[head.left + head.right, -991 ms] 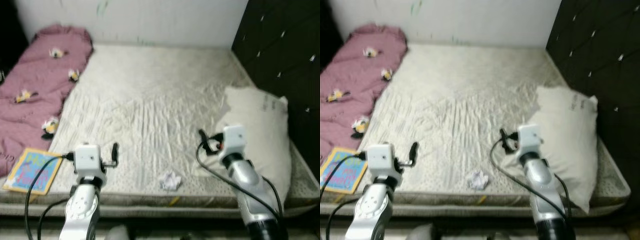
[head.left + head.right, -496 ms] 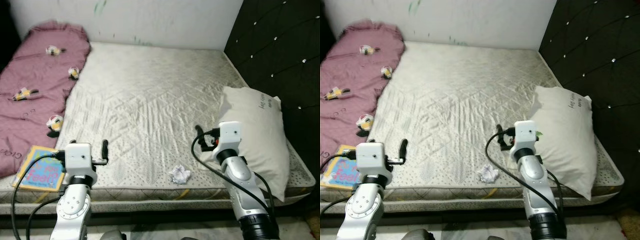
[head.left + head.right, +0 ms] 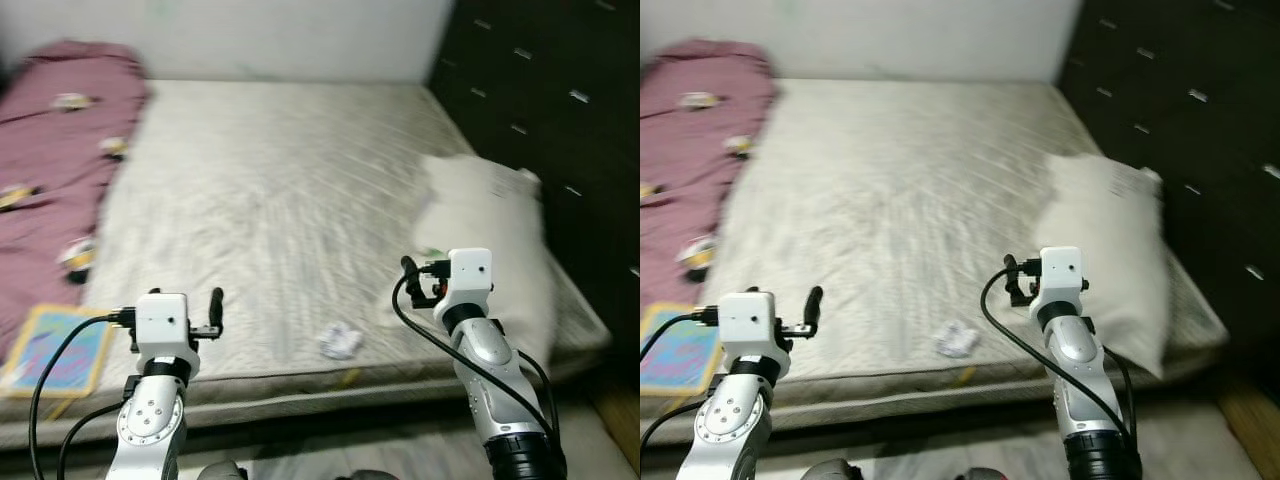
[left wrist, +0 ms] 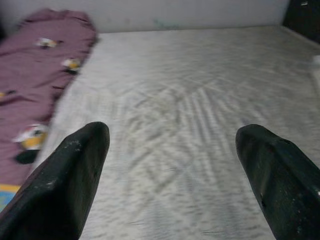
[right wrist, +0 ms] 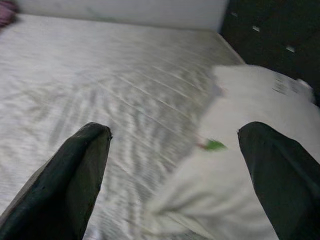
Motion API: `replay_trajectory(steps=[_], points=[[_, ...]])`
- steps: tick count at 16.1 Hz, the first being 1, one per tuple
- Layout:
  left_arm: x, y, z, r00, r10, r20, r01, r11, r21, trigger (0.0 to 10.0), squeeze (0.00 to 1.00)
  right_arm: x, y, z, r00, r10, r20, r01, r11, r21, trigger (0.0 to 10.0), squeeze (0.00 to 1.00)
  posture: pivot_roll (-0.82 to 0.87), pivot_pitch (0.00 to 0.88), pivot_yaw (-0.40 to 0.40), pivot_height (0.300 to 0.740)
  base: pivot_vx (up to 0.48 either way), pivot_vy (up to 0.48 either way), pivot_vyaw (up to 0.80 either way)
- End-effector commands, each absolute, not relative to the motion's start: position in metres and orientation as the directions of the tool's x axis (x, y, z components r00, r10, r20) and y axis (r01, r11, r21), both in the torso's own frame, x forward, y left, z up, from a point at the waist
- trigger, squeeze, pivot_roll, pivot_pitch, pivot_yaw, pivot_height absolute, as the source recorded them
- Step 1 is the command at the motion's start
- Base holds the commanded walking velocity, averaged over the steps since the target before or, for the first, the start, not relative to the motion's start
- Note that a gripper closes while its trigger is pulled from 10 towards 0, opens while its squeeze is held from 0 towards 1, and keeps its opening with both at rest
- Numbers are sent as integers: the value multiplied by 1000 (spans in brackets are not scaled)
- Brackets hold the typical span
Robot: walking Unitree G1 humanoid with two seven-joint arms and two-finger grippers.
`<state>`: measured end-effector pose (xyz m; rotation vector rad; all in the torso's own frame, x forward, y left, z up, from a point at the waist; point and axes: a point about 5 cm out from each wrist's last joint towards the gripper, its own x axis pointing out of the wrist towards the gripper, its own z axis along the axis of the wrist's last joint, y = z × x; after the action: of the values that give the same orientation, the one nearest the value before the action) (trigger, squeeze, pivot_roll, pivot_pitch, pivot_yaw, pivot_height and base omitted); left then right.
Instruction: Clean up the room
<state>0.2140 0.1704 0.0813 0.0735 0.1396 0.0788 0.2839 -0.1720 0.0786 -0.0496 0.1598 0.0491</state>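
Note:
A crumpled white paper ball (image 3: 340,341) lies on the pale mattress (image 3: 270,180) near its front edge, between my two arms. My left gripper (image 3: 186,298) hovers over the front left of the bed, open, with nothing between its fingers (image 4: 80,165). My right gripper (image 3: 426,275) is raised to the right of the paper ball, beside the white pillow (image 3: 480,215), also open and holding nothing. A small green mark (image 5: 215,145) sits on the pillow's left side. A colourful children's book (image 3: 55,350) lies at the bed's front left corner.
A pink blanket (image 3: 50,140) with small printed figures runs along the left side of the bed. A dark tufted headboard (image 3: 540,90) stands on the right, a white wall (image 3: 250,35) behind. Floor (image 3: 600,440) shows at lower right. The view is blurred.
The whole picture has shifted left and blurred, so the camera has turned to the right. Both arms hold about the same pose, grippers still open. The paper ball, book and pillow lie as before.

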Motion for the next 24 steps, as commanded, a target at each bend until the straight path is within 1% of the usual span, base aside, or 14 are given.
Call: replay_trajectory(steps=[1, 4, 9, 14, 16, 24], points=[[215, 167, 83, 990, 53, -130, -44, 996, 74, 10000, 0, 284, -178, 85, 989, 24, -147, -33, 998, -55, 10000, 0, 22, 0, -82, 740, 0, 0, -800], [211, 168, 83, 989, 58, -137, -47, 995, 88, 10000, 0, 284, -172, 92, 991, 23, -131, -26, 999, -24, 10000, 0, 19, 0, -77, 740, 0, 0, -590], [214, 167, 87, 991, 62, -119, -55, 996, 64, 10000, 0, 284, -163, 98, 993, 47, -110, -44, 999, 25, 10000, 0, 25, 0, -78, 740, 0, 0, 0], [216, 168, 90, 990, 96, -100, -87, 992, 92, 10000, 0, 283, -159, 97, 990, 83, -114, -78, 996, 47, 10000, 0, 29, 0, -82, 740, 0, 0, 0], [217, 170, 93, 992, 101, -77, -90, 987, 131, 10000, 0, 283, -157, 97, 989, 102, -109, -97, 994, 56, 10000, 0, 28, 0, -82, 740, 0, 0, 0], [216, 168, 91, 992, 96, -79, -83, 986, 146, 10000, 0, 281, -151, 97, 983, 152, -107, -144, 986, 81, 10000, 0, 27, 0, -80, 740, 0, 0, 0]])
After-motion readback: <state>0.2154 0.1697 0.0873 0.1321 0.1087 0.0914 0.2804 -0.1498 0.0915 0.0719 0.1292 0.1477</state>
